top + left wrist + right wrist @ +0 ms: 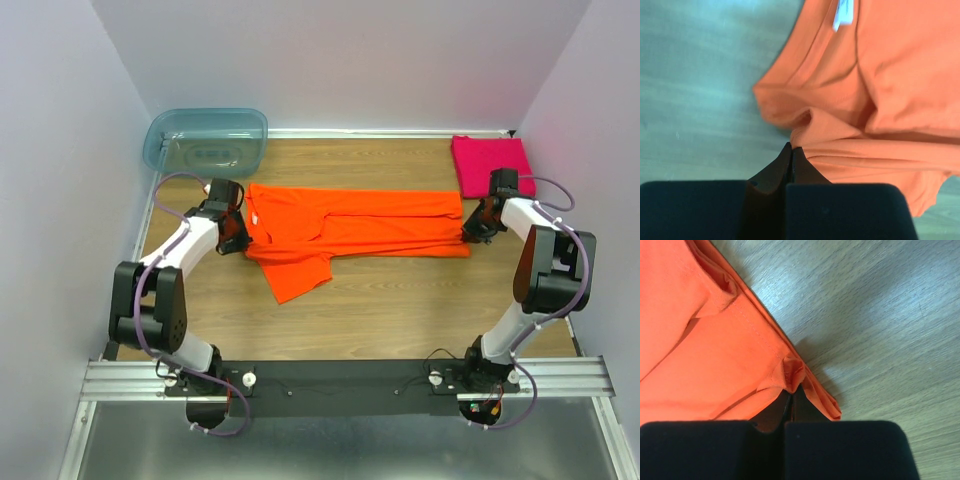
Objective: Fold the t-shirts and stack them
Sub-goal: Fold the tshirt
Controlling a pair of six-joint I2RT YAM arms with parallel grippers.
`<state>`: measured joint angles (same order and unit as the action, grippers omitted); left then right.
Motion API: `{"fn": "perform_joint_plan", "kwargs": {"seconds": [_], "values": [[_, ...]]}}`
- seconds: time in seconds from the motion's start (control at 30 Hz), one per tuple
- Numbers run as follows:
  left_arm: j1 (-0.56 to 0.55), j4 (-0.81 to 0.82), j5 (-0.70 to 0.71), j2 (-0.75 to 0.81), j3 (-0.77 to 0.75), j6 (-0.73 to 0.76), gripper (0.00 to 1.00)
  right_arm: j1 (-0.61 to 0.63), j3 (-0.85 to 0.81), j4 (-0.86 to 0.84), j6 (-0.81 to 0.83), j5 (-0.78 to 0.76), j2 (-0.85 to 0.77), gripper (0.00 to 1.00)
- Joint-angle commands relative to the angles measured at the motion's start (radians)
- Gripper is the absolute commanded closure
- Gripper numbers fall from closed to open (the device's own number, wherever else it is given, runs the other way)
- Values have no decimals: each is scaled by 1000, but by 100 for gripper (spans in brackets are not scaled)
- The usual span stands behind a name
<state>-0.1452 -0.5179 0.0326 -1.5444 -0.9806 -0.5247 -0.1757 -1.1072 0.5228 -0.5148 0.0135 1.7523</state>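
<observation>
The left jaws and the right jaws each pinch 1 end of the orange t-shirt (350, 225), spread across the tabletop (400, 300). The folded pink t-shirt (490, 165) lies far right.

The table (400, 300) has a light wooden top, closed in by pale walls on three sides. An orange t-shirt (350, 225) lies stretched from left to right across its middle, folded lengthwise into a long band, with one short sleeve spread out toward the near edge. A pink t-shirt (490, 165), folded to a neat square, lies flat in the far right corner, right next to the orange one. A translucent blue-green tub (205, 140) sits at the far left corner.
</observation>
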Motion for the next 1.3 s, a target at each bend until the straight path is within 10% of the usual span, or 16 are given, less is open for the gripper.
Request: {"fn": "perform_joint_plan", "kwargs": {"seconds": [0.0, 0.77, 1.27], "values": [[15, -60, -8, 110, 72, -26, 100, -1, 3, -26, 15, -35, -13, 97], [15, -231, -28, 377, 221, -49, 100, -1, 271, 224, 32, 8, -502, 99], [67, -140, 17, 199, 94, 17, 99, 4, 49, 151, 84, 59, -197, 99]]}}
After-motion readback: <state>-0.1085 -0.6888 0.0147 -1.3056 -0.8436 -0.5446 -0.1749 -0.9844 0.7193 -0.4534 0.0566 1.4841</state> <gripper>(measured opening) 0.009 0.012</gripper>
